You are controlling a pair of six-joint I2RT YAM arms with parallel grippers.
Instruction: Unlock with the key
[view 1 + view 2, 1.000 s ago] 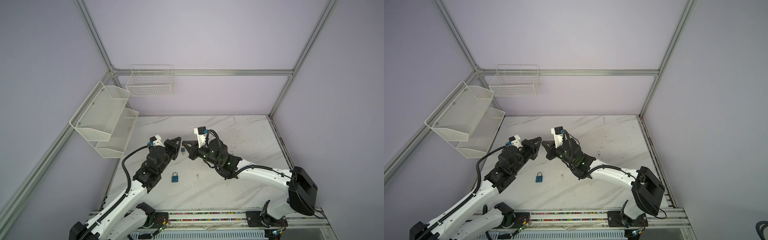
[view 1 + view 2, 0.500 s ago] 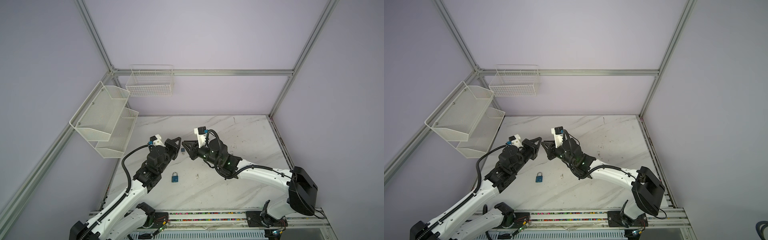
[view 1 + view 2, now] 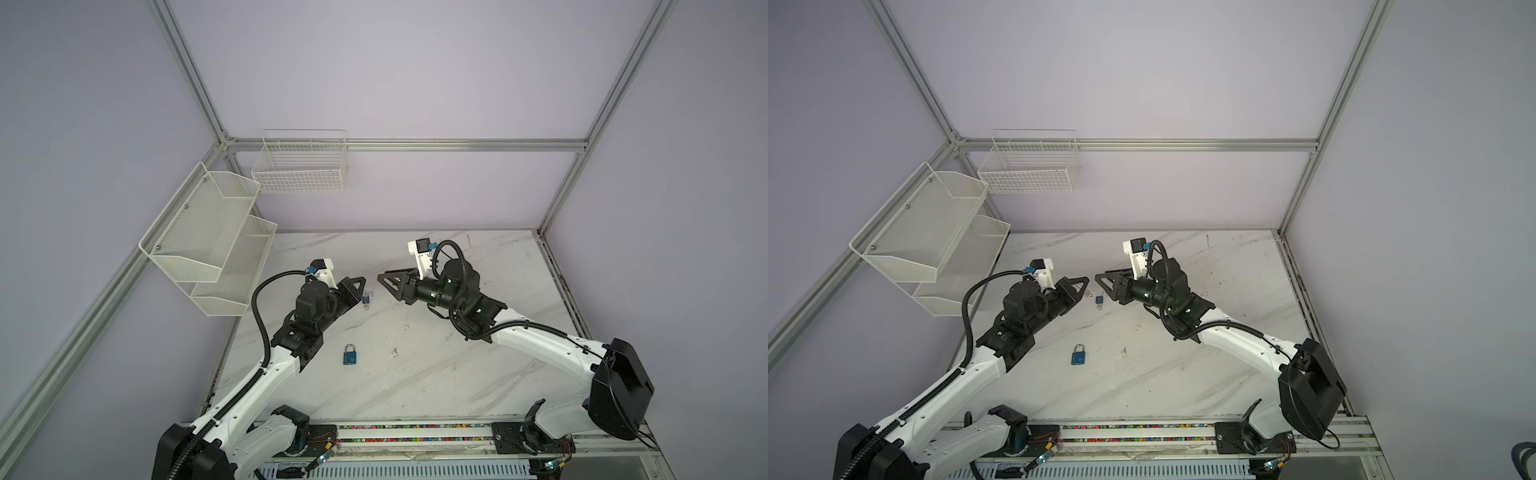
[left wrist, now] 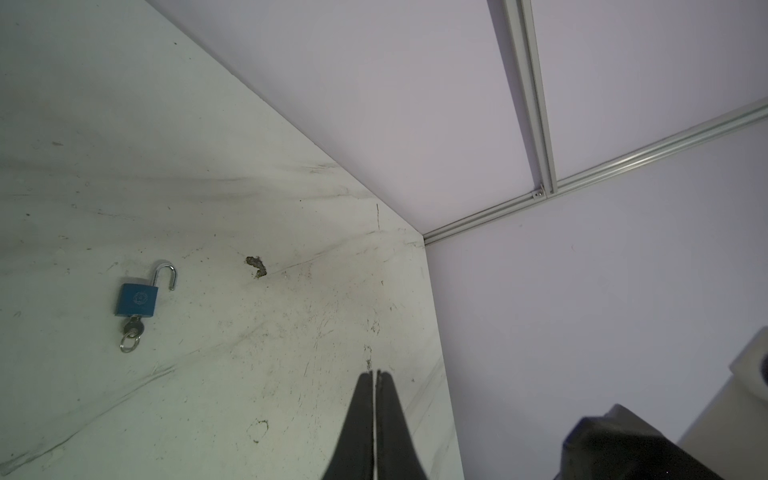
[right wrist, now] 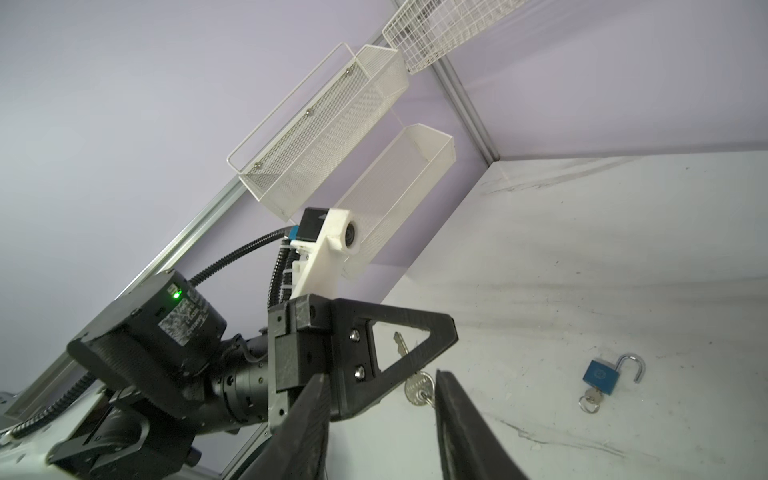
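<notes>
While the left gripper (image 3: 361, 281) is clamped shut on a silver key (image 5: 417, 388), blade crossing the fingers and pointing up toward that wrist's camera, the right gripper (image 3: 382, 277) faces it half open and empty. A blue padlock (image 5: 602, 376), shackle open, lies on the table (image 3: 415, 374) below the gap between the tips. Its emblem and the key's stamp are too small to read.

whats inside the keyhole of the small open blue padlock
A silver key sits in the small padlock, whose shackle is open. Only the key's head shows; its blade is hidden inside the blue body.
</notes>
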